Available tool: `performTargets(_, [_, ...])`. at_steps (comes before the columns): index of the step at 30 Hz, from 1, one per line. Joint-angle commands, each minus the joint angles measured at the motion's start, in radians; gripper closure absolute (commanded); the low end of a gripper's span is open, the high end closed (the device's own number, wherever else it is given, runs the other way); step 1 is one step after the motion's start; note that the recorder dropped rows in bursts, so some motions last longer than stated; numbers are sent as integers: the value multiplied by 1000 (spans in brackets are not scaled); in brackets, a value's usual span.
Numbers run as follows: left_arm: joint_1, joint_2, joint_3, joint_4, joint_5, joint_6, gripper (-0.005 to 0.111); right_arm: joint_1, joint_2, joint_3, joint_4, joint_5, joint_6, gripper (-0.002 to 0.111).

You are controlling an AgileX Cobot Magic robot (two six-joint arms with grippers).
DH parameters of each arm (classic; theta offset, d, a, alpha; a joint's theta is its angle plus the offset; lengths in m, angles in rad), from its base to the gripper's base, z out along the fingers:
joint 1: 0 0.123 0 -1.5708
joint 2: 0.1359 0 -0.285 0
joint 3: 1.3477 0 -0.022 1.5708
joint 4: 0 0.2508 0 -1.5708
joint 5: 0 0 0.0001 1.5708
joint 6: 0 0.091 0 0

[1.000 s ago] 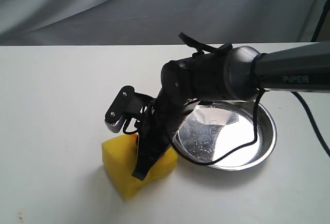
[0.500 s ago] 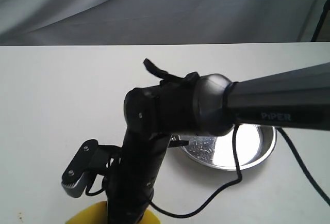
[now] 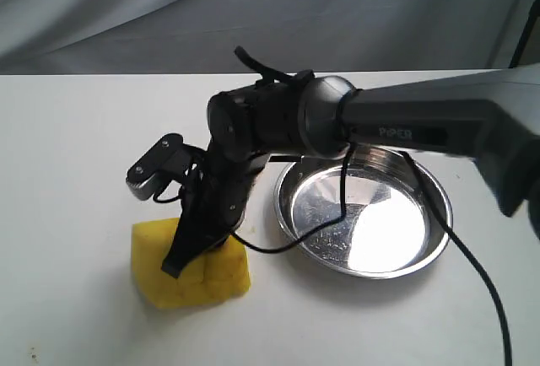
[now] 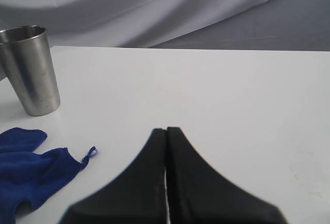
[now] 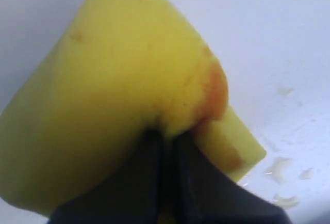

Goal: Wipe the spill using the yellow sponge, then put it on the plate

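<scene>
The yellow sponge (image 3: 191, 271) rests on the white table left of the plate (image 3: 426, 235), pressed down by my right gripper (image 3: 181, 263), which is shut on it. In the right wrist view the sponge (image 5: 118, 95) is pinched and creased between the black fingers (image 5: 147, 172), with an orange-brown stain near the pinch. Thin wet smears (image 5: 281, 167) lie on the table beside it; no whole puddle shows. My left gripper (image 4: 166, 131) is shut on nothing over bare table, far from the sponge.
A steel cup (image 4: 32, 69) and a blue cloth (image 4: 31, 170) lie near the left gripper. The right arm (image 3: 405, 121) stretches over the plate's far rim. A grey cloth backdrop hangs behind the table.
My right gripper swept the sponge toward the front edge, then back up and left; the sponge now sits further left of the plate than a second ago.
</scene>
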Motion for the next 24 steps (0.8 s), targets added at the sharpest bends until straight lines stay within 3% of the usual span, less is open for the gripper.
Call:
performTargets(1, [-4,-4,2,-1,-4,-4,107,-65,105,-124,-60,157,5,108])
performTargets(7, [-4,-4,2,-1,-4,-4,107,-16,106,-141,-62,441,-1,108])
performTargets(18, [-4,-4,2,-1,-4,-4,107,134,-69,27,-40,441,49,108])
performTargets(22, [-4,-4,2,-1,-4,-4,107,147,-91,65,-55,295,66,108])
performTargets(24, [-4,-4,2,-1,-4,-4,107,139,-91,63,-115,84,122,108])
